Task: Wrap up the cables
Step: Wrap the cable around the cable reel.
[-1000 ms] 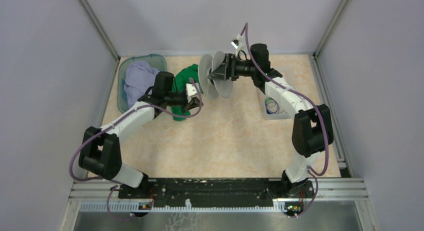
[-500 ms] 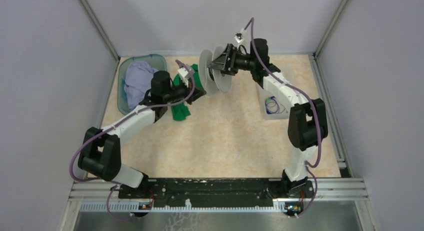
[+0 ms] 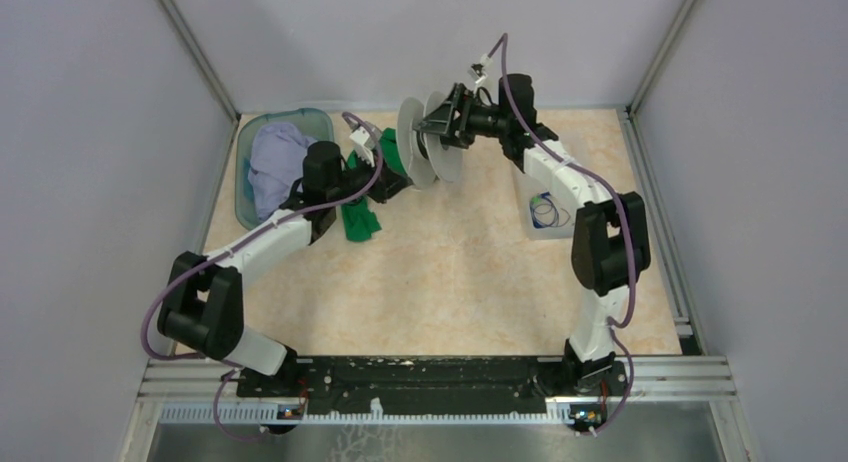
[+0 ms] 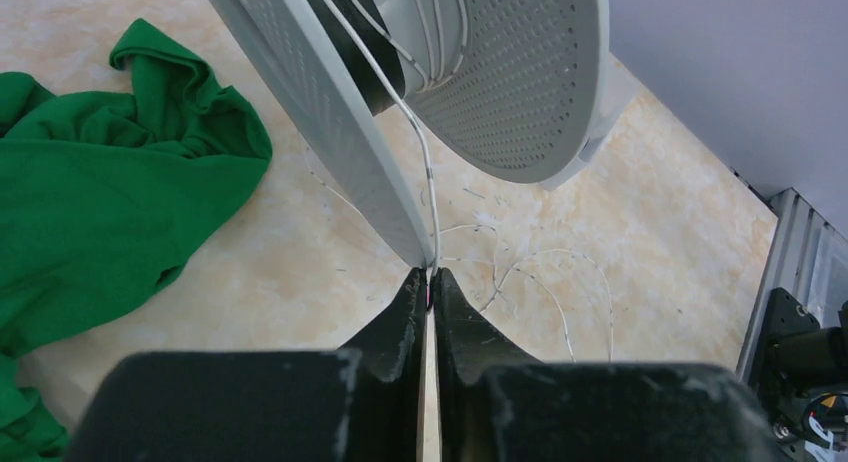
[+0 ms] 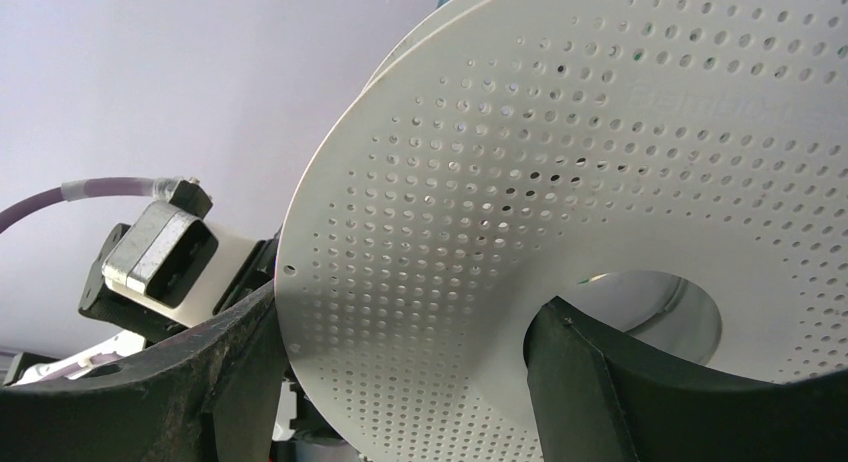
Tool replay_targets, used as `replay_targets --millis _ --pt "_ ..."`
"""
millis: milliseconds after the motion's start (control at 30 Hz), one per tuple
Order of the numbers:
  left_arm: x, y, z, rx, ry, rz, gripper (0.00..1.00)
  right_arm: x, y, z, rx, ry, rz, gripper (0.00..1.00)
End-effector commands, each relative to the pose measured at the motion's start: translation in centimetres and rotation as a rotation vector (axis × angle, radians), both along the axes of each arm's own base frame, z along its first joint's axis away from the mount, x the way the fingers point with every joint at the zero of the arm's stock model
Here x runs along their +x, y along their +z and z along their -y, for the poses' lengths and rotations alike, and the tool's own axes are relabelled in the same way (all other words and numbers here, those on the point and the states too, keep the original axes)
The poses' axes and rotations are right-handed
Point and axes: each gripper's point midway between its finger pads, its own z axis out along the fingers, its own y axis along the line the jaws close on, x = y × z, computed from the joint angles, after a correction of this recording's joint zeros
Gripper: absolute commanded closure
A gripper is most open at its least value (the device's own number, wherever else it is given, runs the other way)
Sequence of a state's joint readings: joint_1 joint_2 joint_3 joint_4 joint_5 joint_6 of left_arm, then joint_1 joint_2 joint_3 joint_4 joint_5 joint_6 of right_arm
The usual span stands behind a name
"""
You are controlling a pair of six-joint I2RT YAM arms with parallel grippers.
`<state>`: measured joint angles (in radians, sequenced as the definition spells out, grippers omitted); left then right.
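Left claw (image 4: 430, 277): pinching the whitish cable (image 4: 425, 157), shifting farther along the spool (image 5: 560, 182) than a second ago.
Right claw (image 5: 400, 382): spreading wide, gripping the spool.
Meaning: wrapping is likely progressing.

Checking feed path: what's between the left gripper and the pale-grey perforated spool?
Left wrist view: only the hair-thin whitish cable, pinched in the left gripper, runs up into the pale-grey perforated spool.

Two arms, white links (image 3: 265, 237) between bulky black joint housings (image 3: 205, 307), purple hose (image 3: 148, 322) running back from each claw (ending in a pale connector (image 3: 480, 70)), left gripper (image 4: 428, 274) with matte black wedge fingers (image 4: 395, 327), edges worn pale.
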<state>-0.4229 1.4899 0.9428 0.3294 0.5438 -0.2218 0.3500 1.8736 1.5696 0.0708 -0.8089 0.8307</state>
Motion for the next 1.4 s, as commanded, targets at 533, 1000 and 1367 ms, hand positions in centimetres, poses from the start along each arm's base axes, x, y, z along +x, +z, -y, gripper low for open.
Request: replay_targets --millis 533,1000,1367 --pt "2.0 2.2 0.8 -0.029 0.037 0.058 0.60 0.0 3.4 -0.7 0.049 0.025 0.114 1.00" --pt "3.0 3.3 -0.2 -0.012 0.093 0.094 0.54 -0.7 3.1 -0.6 0.043 0.048 0.132 1.00" --pt "4.2 2.8 -0.3 0.022 0.191 -0.003 0.78 -1.2 2.8 -1.0 0.035 0.061 0.143 1.00"
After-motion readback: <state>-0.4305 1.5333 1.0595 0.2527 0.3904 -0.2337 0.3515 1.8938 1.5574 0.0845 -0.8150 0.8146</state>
